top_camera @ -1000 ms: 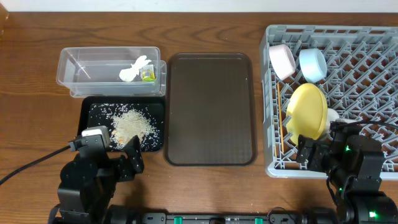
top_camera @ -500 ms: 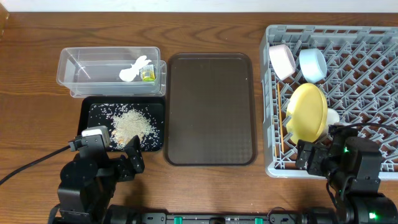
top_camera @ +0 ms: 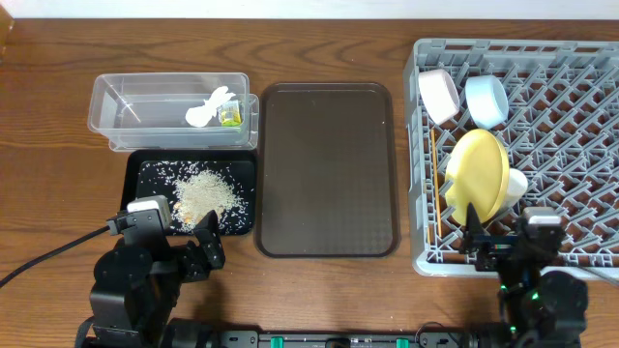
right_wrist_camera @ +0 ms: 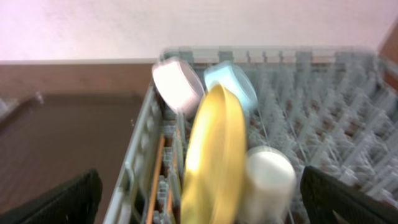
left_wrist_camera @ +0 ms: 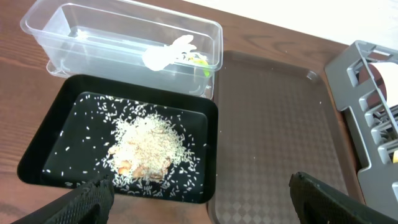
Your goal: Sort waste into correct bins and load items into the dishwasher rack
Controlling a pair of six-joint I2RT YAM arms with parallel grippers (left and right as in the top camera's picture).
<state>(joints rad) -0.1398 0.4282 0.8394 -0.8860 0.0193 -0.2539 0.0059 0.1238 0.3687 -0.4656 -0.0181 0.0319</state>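
The grey dishwasher rack at the right holds the white bowl, the light blue bowl, the yellow plate on edge, the small white cup and the chopsticks. The clear tub holds the white tissue and the green-yellow wrapper. The black tray holds the rice scraps. My left gripper is open and empty at the tray's near edge. My right gripper is open and empty at the rack's near edge. The right wrist view shows the plate and cup.
A large dark brown serving tray lies bare in the middle between the bins and the rack. The left wrist view shows the black tray, the clear tub and the brown tray.
My right gripper has risen slightly and turned at the near edge of the rack. The left arm has not moved.
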